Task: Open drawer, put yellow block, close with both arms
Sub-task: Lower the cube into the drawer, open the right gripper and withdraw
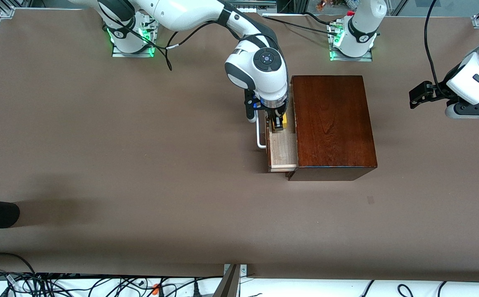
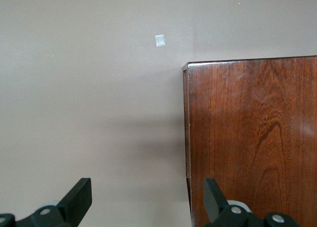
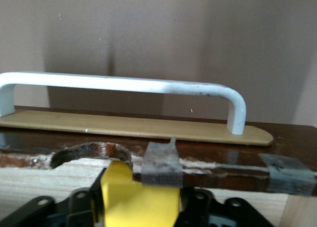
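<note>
You have a dark wooden box [image 1: 333, 123] on the brown worktop [image 1: 140, 165]. Its drawer [image 1: 282, 150] is pulled out toward the right arm's end of the worktop, and you can see the pale wood inside it. The white handle [image 1: 259, 134] sits on the drawer's dark front.

Your right gripper [image 1: 279, 123] is down inside the open drawer, near the middle of its length. The yellow block [image 1: 282, 121] is right there between its fingers. In the right wrist view, the yellow block [image 3: 138, 202] fills the gap between the two black fingers [image 3: 81, 207], and the handle [image 3: 124, 86] runs across just past it. The fingers sit at the block's sides, but you cannot tell if they grip it or have let it go.

Your left gripper [image 1: 419, 95] waits up in the air near the left arm's end of the worktop, well apart from the box. In the left wrist view, its two fingers [image 2: 79, 197] stand wide apart with nothing between them, over a corner of the box [image 2: 252, 138] and the bare worktop [image 2: 89, 113]. A small pale square mark [image 2: 160, 40] lies on the worktop near that corner.
</note>
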You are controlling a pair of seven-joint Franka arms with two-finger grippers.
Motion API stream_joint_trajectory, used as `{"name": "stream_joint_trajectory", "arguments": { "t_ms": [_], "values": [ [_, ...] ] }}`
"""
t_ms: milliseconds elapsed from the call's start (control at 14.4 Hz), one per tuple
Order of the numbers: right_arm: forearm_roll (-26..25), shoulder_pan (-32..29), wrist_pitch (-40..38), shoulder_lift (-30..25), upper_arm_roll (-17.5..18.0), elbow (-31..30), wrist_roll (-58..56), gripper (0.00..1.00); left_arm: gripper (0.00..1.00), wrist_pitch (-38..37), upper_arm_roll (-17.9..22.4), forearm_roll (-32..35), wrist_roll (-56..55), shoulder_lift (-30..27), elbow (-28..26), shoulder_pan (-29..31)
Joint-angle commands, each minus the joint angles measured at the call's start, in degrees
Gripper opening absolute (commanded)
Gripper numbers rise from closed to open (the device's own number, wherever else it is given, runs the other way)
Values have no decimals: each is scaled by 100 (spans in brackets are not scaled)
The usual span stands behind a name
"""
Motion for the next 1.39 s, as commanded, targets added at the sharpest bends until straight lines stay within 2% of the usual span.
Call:
{"name": "stream_joint_trajectory", "arguments": {
  "t_ms": [0,208,416,624,832,970,1040,1178,1317],
  "values": [
    [-17,36,-574,-28,-12,304,151,100,100,-105,16,-147,63,-44,79,-17],
    [123,-8,-1734,-352,14,910,107,100,100,-114,16,-147,54,-26,158,-35],
    [632,-437,-2332,-1002,14,938,-347,100,100,-298,-185,-129,71,44,289,-43],
    [756,-850,-3140,-1564,-47,894,-1759,100,100,-553,-300,-155,97,158,431,-52],
    [747,-1456,-4300,-1952,-82,842,-3893,100,100,-913,-677,-156,115,299,545,-61],
    [756,-1773,-4767,-2250,-353,693,-5300,100,100,-966,-1028,-330,133,430,519,-61],
    [756,-1827,-4891,-2435,-607,518,-5925,100,100,-993,-1221,-479,237,570,527,-61],
    [765,-1827,-4858,-2952,-1239,-139,-7304,100,100,-984,-1617,-560,553,834,545,-61],
    [765,-1836,-4595,-3576,-1829,-1009,-8720,100,100,-871,-2196,-656,853,1062,554,-61]
  ]
}}
